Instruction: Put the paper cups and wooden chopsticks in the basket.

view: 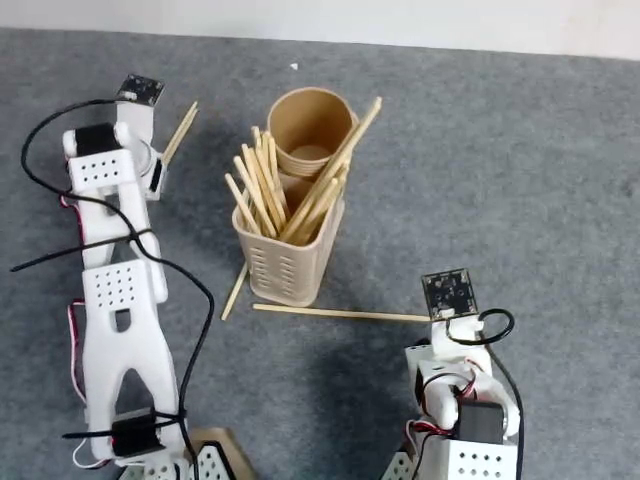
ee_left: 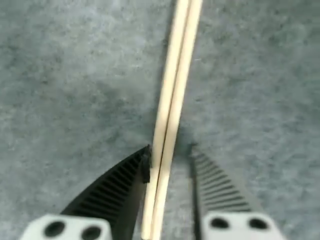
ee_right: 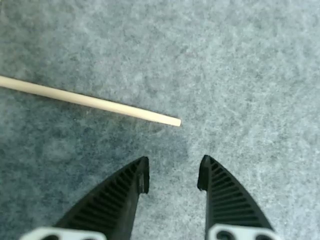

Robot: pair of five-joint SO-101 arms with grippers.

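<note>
**Four chopsticks lie outside the basket, both claws parted**

The cream slotted basket (view: 285, 270) stands upright on the grey carpet (view: 520, 180), between the two arms. Nested brown paper cups (view: 300, 110) stand in its far end, open mouths up. A sheaf of wooden chopsticks (view: 265, 190) fills the near end. These sticks lean at mixed angles, and a few cross in front of the cups and rise past the rim.

In the left wrist view, the left gripper (ee_left: 170, 150) is low over the carpet with its jaws apart around a pair of chopsticks (ee_left: 172, 100). The two sticks lie side by side, touching along their length. One black ribbed finger (ee_left: 125, 185) rests against the pair, while the other stands clear with a strip of carpet between. Nothing is clamped. In the high view the same pair (view: 181, 131) lies slantwise at the far left of the basket, well apart from it, beside the white left arm.

The right gripper (ee_right: 174, 160) hangs over bare carpet, its jaws spread with nothing between them. Just ahead of its fingertips is the blunt end of a single chopstick (ee_right: 90, 101). From above, that chopstick (view: 340, 314) lies flat in front of the basket, running from near its base to the right arm.

One more loose chopstick (view: 235, 291) lies slantwise just beside the basket's left bottom corner; I cannot tell whether it touches the wall. A black cable (view: 190, 290) loops along the left arm.
</note>
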